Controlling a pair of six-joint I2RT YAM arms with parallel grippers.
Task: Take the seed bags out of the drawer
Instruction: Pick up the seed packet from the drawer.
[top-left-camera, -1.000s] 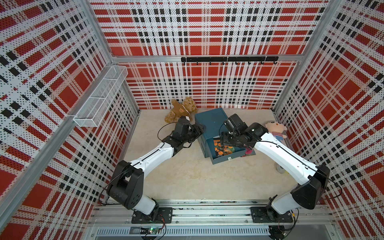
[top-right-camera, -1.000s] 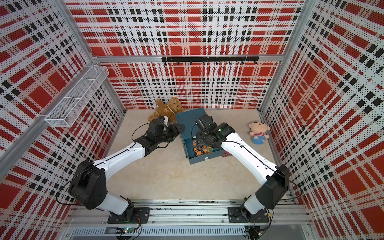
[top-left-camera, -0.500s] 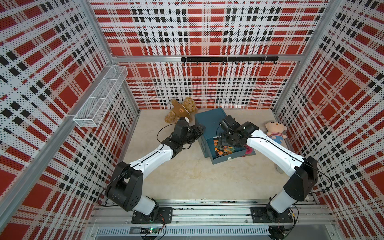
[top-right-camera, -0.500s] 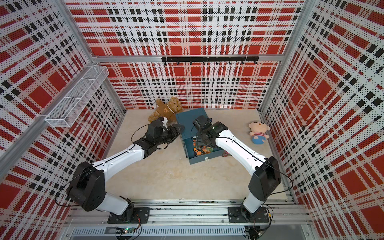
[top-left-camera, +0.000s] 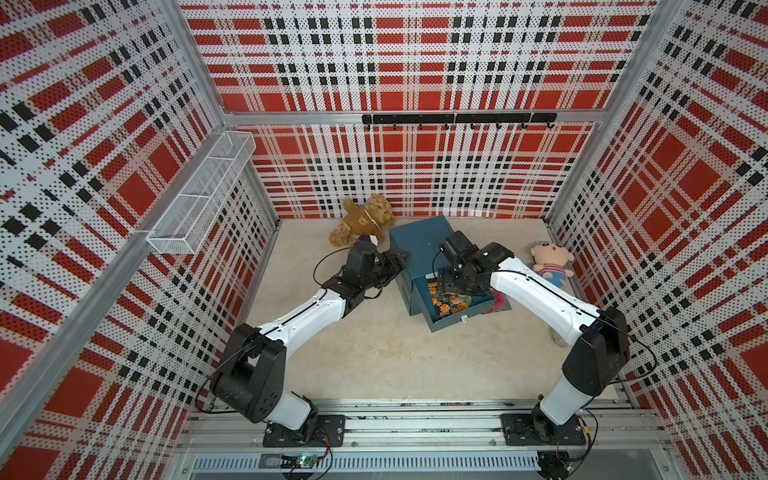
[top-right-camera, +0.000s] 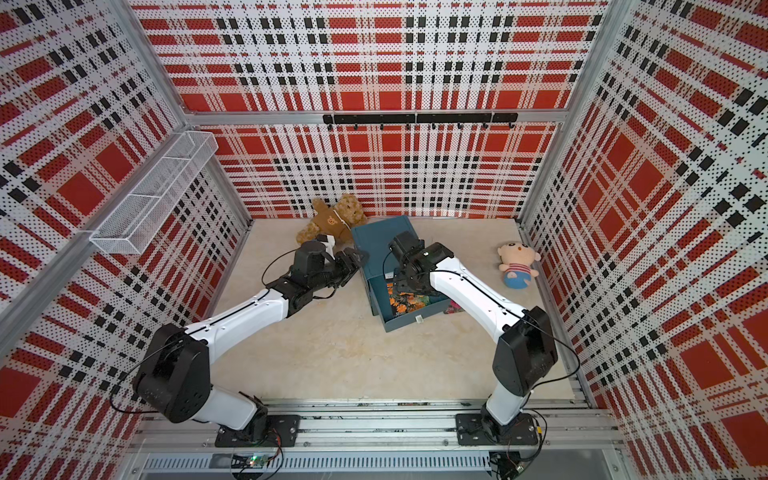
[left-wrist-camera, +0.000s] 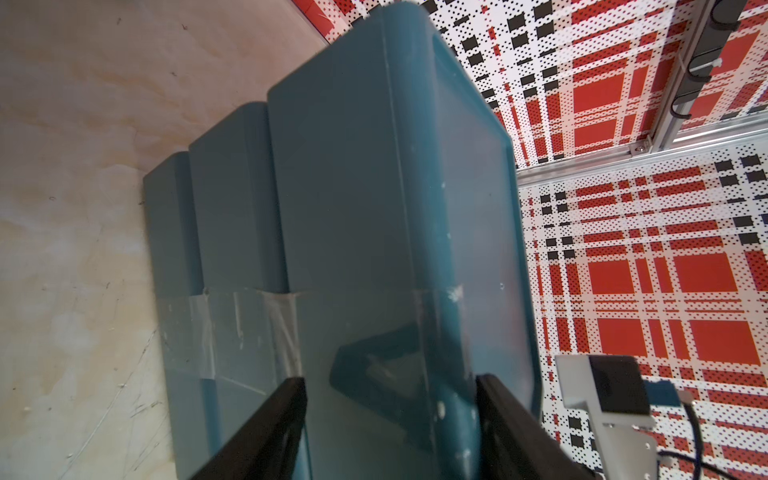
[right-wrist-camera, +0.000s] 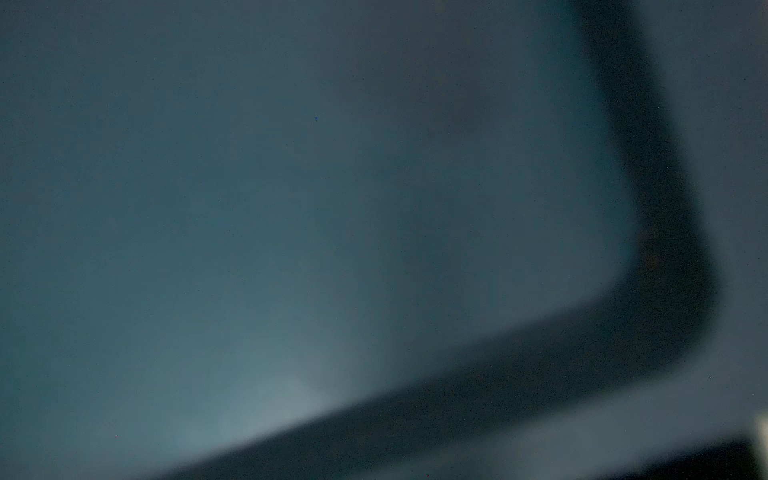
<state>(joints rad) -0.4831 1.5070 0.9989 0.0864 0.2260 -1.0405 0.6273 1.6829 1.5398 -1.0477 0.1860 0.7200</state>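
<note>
Glossy orange-flowered seed bags lie in the pulled-out teal plastic drawer. The right end effector sits over them, its grip impossible to tell. The left end effector, spread apart, straddles an edge of the teal cabinet.

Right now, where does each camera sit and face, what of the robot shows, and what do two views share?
Top views: overhead from the front, facing down at table; left arm, right arm show.
Left wrist: on left arm, facing cabinet; own fingers show.
Right wrist: against blurred teal surface; no robot part.
Shared: cabinet, with top views.
</note>
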